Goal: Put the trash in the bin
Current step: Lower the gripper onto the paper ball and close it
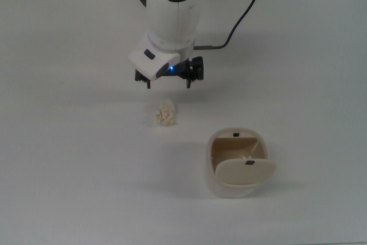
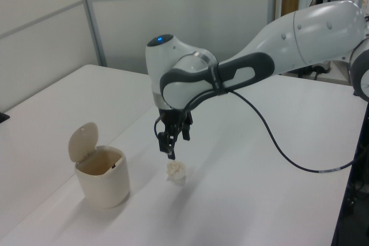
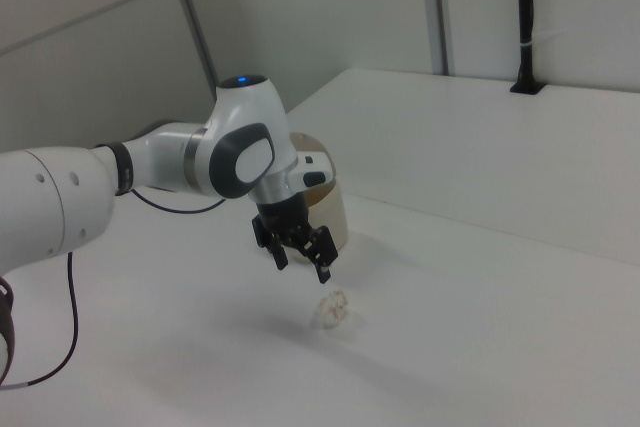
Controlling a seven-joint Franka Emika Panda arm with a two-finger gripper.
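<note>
Trash (image 1: pixel 166 113) untouched; end effector (image 1: pixel 168 82) spread above.

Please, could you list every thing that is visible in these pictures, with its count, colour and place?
crumpled wad of cream-white paper: one, cream-white, lying on the table just below the claw.
small rounded cream plastic bin: one, cream with tan inside, flap lid up, toward the top view's lower right of the wad, apart from it.
white table: one, white, bearing the wad and the bin.
black cable: one, black, running from the arm.
robot arm: one, white and grey.
claw: one, black, open, above the wad.
</note>
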